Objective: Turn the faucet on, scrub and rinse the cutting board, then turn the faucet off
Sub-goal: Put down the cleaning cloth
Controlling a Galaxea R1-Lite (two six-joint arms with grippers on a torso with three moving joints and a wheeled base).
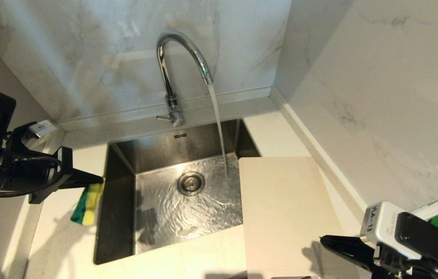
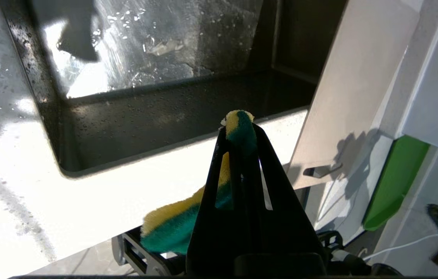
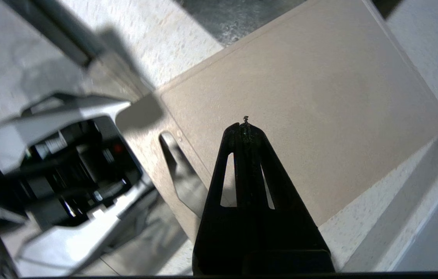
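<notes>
— Right pincer [image 3: 246, 126]?
— Closed, empty, over the cutting board [image 1: 284, 209] lying on the surface right of the sink [image 1: 120, 217].
— Left pincer [image 2: 240, 133]?
— Clamping the sponge [image 1: 86, 207]; faucet [image 1: 176, 66] running.

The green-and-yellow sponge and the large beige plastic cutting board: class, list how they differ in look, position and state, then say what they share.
1. The green-and-yellow sponge is small, soft and two-coloured; the large beige plastic cutting board is broad, flat, rigid and plain.
2. The sponge is pinched in the left gripper; the board lies free, the shut right gripper empty above it.
3. The sponge is left of the steel sink; the board is right, overhanging it.
Shared: neither is under the running water.
</notes>
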